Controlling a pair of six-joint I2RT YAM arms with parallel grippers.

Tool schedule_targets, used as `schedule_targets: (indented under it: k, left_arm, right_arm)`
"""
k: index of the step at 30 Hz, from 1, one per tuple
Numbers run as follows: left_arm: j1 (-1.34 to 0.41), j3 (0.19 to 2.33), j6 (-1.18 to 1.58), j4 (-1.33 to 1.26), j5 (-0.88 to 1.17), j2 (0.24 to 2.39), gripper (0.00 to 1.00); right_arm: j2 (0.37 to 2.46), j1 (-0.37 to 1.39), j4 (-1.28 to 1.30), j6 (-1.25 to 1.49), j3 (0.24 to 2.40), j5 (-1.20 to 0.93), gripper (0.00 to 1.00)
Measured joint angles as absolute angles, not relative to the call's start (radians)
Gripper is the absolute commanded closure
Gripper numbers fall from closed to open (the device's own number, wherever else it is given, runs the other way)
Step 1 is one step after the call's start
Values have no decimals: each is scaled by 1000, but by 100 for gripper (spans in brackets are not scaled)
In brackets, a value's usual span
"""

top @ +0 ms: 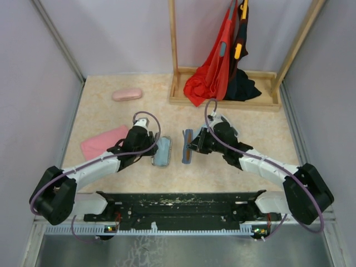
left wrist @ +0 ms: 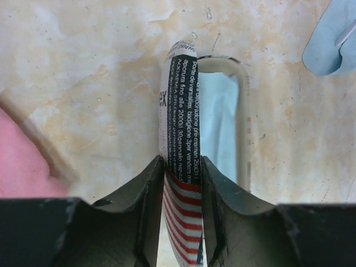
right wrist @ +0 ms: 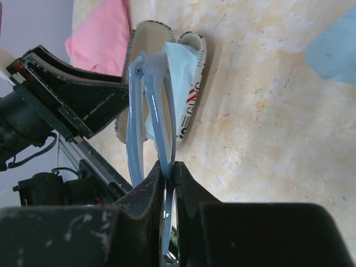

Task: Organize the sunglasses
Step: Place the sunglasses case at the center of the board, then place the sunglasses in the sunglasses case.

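Observation:
The thin grey-blue glasses are folded and held upright in my right gripper, which is shut on the frame just right of the flag-printed case. In the right wrist view my right gripper pinches the frame above the open case. My left gripper is partly open, with the case's printed lid between its fingers. A light-blue cloth lies inside the case. The chunky white sunglasses are out of view.
A pink case lies at the back left. A pink cloth lies left of my left arm. A wooden rack with red and dark garments stands at the back. A light-blue cloth lies beyond the case.

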State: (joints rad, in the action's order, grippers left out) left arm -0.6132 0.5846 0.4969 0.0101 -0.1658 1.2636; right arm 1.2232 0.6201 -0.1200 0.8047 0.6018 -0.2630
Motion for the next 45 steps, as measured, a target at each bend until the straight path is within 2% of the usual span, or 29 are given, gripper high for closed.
schedule_targets:
  k: [10, 17, 33, 45]
  left_arm:
    - [-630, 577, 524, -6, -164, 1285, 51]
    - [-635, 575, 532, -7, -160, 1280, 49]
    - [-635, 559, 554, -9, -153, 1254, 58]
    - [-635, 551, 554, -8, -149, 1238, 59]
  right_arm:
    - [1378, 633, -248, 834, 606, -324, 100]
    - [1503, 659, -294, 865, 677, -354, 100]
    - [1731, 720, -306, 904, 854, -359, 100]
    - [1842, 726, -255, 890, 938, -365, 100]
